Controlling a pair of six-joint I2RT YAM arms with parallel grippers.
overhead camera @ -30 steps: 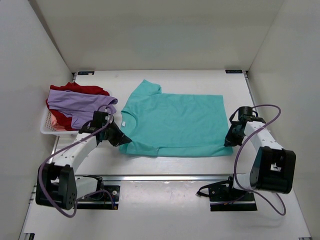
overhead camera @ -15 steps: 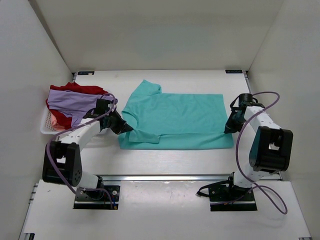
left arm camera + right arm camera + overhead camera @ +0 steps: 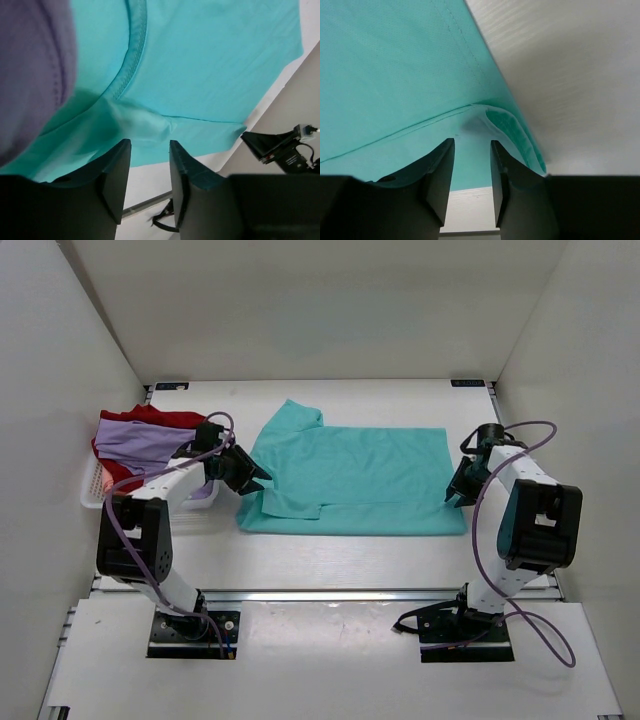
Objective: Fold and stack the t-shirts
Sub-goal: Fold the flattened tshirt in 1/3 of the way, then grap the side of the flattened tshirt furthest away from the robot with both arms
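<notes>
Left hand (image 3: pixel 260 480) and right hand (image 3: pixel 452 497), partly open, have let go of opposite ends of the teal t-shirt (image 3: pixel 370 465) (long axis running between them); its far edge lies beyond both.

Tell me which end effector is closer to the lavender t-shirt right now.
Left. The left end effector sits just beside the lavender t-shirt, open over the teal t-shirt near its collar; the right end effector is open over the hem end, on the far side.

White bench (image 3: pixel 340 558) boxed in by plain white panels — back wall (image 3: pixel 320 310), left wall (image 3: pixel 50 390), right wall (image 3: pixel 585 370). Metal rail (image 3: pixel 330 594) along near edge. Even light, soft shadows.
</notes>
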